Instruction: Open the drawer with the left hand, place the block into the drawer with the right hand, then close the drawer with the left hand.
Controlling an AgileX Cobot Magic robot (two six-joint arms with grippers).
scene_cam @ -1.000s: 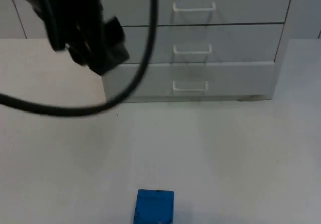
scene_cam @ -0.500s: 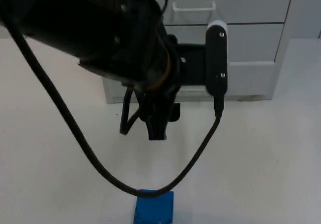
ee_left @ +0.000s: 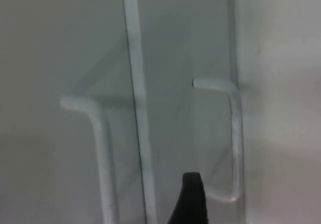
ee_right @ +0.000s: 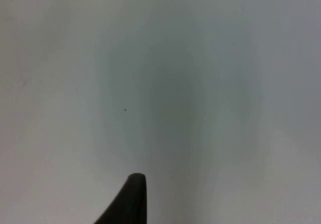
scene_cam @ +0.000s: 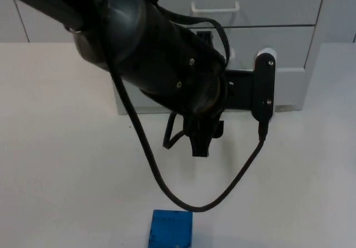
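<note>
The left arm reaches across the white tabletop (scene_cam: 67, 164) in the top view, its bulk covering much of the white drawer cabinet (scene_cam: 289, 53) that stands against the grey wall. The left end effector (scene_cam: 201, 142) points at a slant toward the cabinet's bottom drawer (scene_cam: 292, 87); whether its fingers are spread or closed cannot be told. In the left wrist view a black fingertip (ee_left: 189, 201) stands close to the cabinet front, with two white handles (ee_left: 231, 133) near it, one on each side of a seam between drawers. All drawers visible look closed. The blue block (scene_cam: 171, 229) lies on the tabletop near the front edge, well apart from the cabinet. The right end effector (ee_right: 128, 201) hangs over bare tabletop in the right wrist view, its state unclear.
</note>
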